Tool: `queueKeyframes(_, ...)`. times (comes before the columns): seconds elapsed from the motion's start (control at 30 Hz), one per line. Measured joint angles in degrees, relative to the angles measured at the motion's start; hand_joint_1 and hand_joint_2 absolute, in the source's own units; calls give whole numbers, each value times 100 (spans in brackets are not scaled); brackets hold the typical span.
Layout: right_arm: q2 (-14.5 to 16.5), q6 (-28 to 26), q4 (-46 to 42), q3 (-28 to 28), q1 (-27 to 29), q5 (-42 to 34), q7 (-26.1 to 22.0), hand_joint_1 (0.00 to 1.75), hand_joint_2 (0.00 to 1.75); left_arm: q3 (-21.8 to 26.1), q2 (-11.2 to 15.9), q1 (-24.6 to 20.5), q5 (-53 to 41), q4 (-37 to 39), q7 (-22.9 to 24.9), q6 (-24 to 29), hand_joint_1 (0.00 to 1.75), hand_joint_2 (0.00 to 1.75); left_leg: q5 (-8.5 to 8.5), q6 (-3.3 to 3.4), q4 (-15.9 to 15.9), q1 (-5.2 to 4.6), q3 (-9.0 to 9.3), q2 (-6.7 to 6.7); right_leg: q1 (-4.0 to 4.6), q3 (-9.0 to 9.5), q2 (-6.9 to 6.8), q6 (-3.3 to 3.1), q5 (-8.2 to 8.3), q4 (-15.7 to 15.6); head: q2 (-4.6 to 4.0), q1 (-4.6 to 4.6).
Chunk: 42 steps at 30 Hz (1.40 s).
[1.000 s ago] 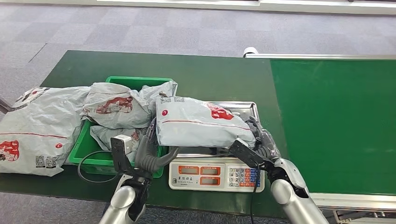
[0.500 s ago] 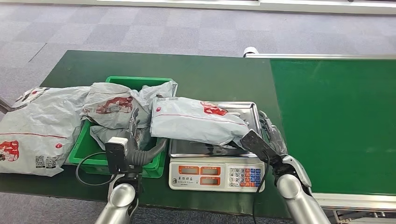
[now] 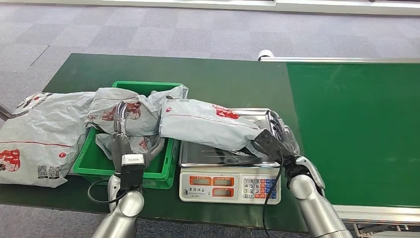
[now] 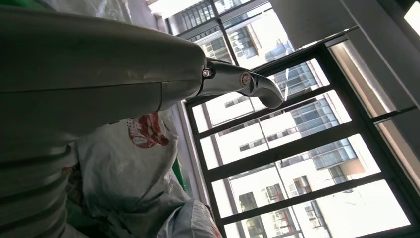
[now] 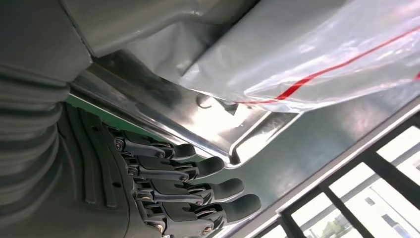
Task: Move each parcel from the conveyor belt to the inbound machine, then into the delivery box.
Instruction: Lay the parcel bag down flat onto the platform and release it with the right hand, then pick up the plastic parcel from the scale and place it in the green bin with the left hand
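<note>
A large grey parcel (image 3: 37,136) lies on the table, leftmost. The green box (image 3: 148,171) holds crumpled parcels (image 3: 121,116). The left hand (image 3: 120,141) hovers there, fingers apart, holding nothing. The tilted parcel (image 3: 205,126) spans box rim to scale (image 3: 228,186). The right hand (image 3: 277,141) supports its end; grip cannot be determined.

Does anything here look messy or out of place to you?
Yes. The green box is overfilled: crumpled parcels bulge above its rim, and a big parcel lies outside it on the table, overhanging the table's edge. Another parcel sits tilted across the scale, jutting over the box.
</note>
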Motion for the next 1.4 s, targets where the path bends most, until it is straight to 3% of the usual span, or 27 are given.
queueKeyframes(0.07,-1,42,226,11,-189,-133,-109,0,175,-20,10,-40,-18,69,-174,-56,19,175,1,1,1,0,1,0,0,0,0,0,1,0,1,0)
queueKeyframes(0.2,-1,92,568,80,-469,-277,-218,0,175,-217,18,-244,-293,508,-359,-210,175,175,4,0,2,0,1,-4,0,0,-2,1,4,0,1,1)
queueKeyframes(0.47,-6,103,756,152,-609,-407,-236,0,175,-697,-24,-791,-720,1769,-523,-587,175,175,4,-2,2,0,1,0,0,-2,4,0,5,0,1,2)
queueKeyframes(0.83,-140,170,683,152,-437,-549,-240,0,175,-1092,-123,-1277,-847,2739,-726,-859,175,175,4,1,2,-1,14,-13,-1,20,-10,3,1,-1,0,2)
queueKeyframes(1.23,-323,257,685,152,-460,-817,-340,0,175,-1363,-170,-1555,-1041,3231,-682,-772,175,175,7,4,1,-2,47,-17,-2,55,-16,4,3,-1,1,2)
queueKeyframes(1.4,-330,258,720,152,-448,-1107,-406,0,175,-1395,-76,-1654,-1401,3229,-206,-330,175,175,13,-3,1,-1,46,-11,4,48,-9,-4,11,0,1,2)
